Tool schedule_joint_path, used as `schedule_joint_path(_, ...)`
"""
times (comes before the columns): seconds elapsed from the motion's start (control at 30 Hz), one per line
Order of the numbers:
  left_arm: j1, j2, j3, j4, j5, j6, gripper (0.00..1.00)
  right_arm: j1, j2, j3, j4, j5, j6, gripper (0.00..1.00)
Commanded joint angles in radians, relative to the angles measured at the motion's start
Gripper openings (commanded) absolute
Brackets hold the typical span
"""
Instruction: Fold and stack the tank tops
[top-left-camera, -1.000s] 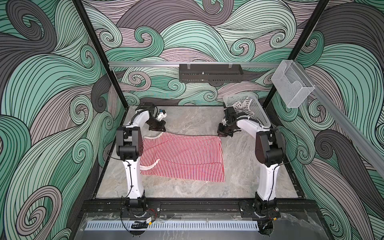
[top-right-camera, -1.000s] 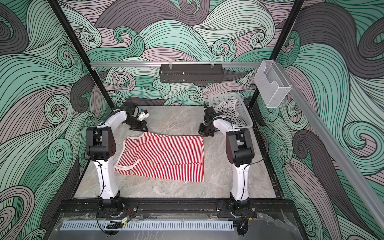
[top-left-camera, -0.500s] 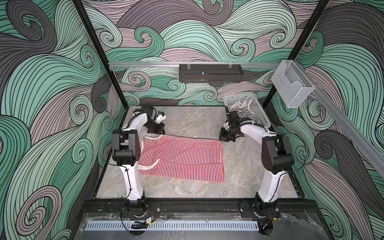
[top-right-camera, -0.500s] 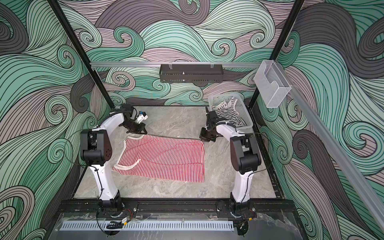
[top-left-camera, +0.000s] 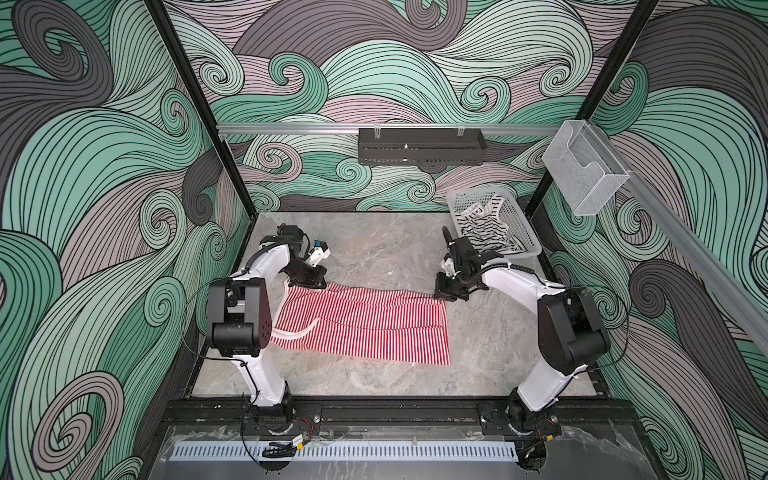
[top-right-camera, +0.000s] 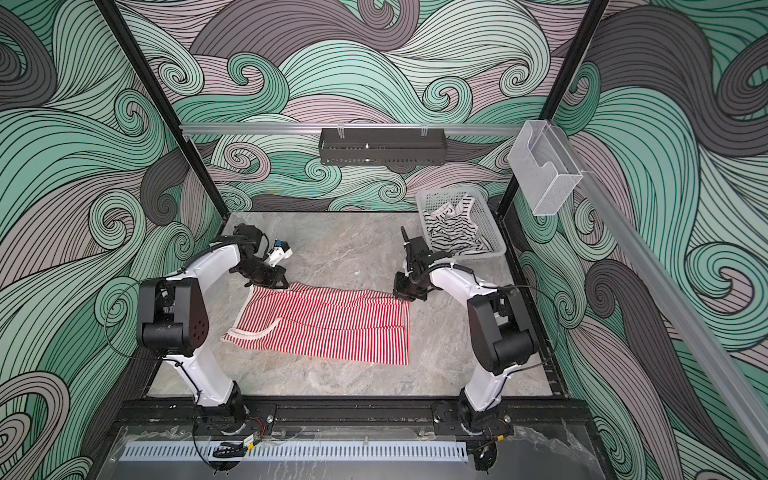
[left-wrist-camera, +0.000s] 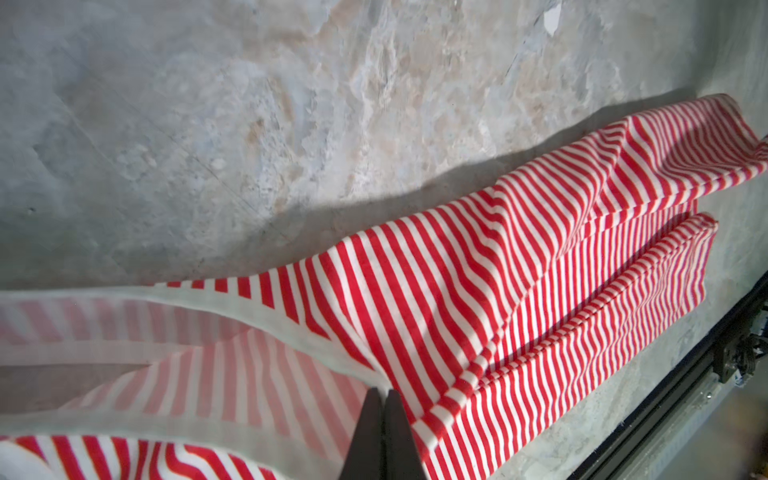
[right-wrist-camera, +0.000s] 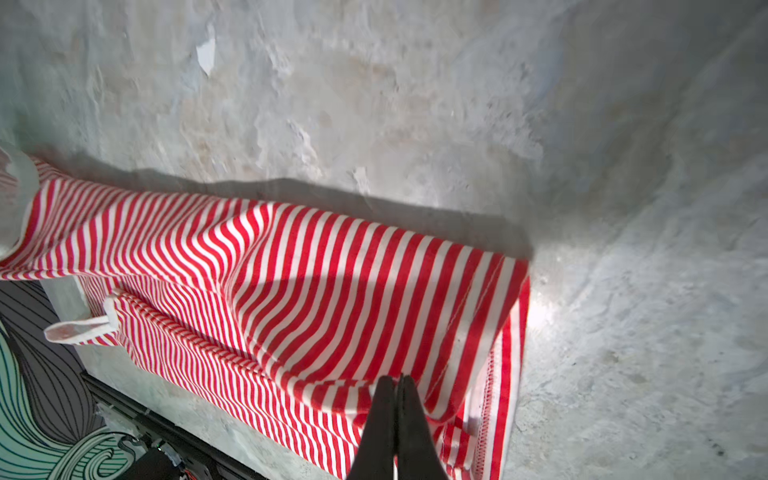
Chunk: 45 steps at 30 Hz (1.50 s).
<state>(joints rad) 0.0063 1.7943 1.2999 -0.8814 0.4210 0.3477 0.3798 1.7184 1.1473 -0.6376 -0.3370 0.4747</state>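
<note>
red-and-white tank top (top-left-camera: 361, 328): spread lengthwise from left to right across the middle of the table (top-left-camera: 374, 249), with the strap end to the left and the hem to the right. The near part is laid flat. The far edge is raised off the surface, and in both wrist views a shadow is cast beneath it. Lengthwise ridges are seen running through the cloth.
white strap (top-left-camera: 297, 331): laid in a loose curve at the near left of the garment.
left gripper (top-left-camera: 312, 283): placed at the far left corner of the garment. In the left wrist view (left-wrist-camera: 383, 401) the jaws are seen pressed together, with the white-trimmed edge of the striped cloth pinched between them.
right gripper (top-left-camera: 448, 293): placed at the far right corner, by the hem. In the right wrist view (right-wrist-camera: 397, 386) the jaws are seen closed tight on a bunched fold of the striped cloth, just beside the stitched hem.
black-striped tank top (top-left-camera: 482, 232): left crumpled inside the basket (top-left-camera: 530, 249), well apart from the red-and-white one.
basket: white and perforated, set at the far right corner of the table, just beyond the right arm's wrist.
table: a grey, stone-patterned surface, on which both garments are carried.
</note>
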Motion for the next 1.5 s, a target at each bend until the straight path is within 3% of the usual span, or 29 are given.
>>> schedule_joint_path(0.0,0.013,-0.042,-0.046,0.025,-0.046,0.037,0.0,0.005,-0.049,-0.058,-0.005,0.029,0.005,0.0)
schedule_joint_path(0.33,0.027,-0.102,-0.136,0.02,-0.023,0.063,0.0,0.005,-0.116,-0.188,0.016,0.034,0.004,0.0)
schedule_joint_path(0.67,0.027,-0.108,-0.217,0.012,0.016,0.077,0.0,0.001,-0.069,-0.206,0.045,0.063,0.004,0.0)
schedule_joint_path(0.87,0.027,-0.088,-0.258,0.038,-0.031,0.073,0.0,-0.001,-0.055,-0.213,0.064,0.054,0.013,0.01)
schedule_joint_path(1.07,0.025,-0.067,-0.246,0.033,-0.052,0.047,0.19,0.001,-0.085,-0.221,0.055,0.031,0.022,0.26)
schedule_joint_path(1.13,0.027,-0.078,-0.236,0.024,-0.068,0.038,0.23,0.002,-0.11,-0.22,0.044,0.028,0.028,0.3)
schedule_joint_path(1.33,0.026,-0.173,-0.21,0.02,-0.096,0.018,0.28,0.034,-0.162,-0.21,0.07,0.017,0.077,0.32)
schedule_joint_path(1.47,0.024,-0.145,-0.187,0.015,-0.048,0.01,0.28,0.075,-0.082,-0.171,0.106,0.015,0.092,0.23)
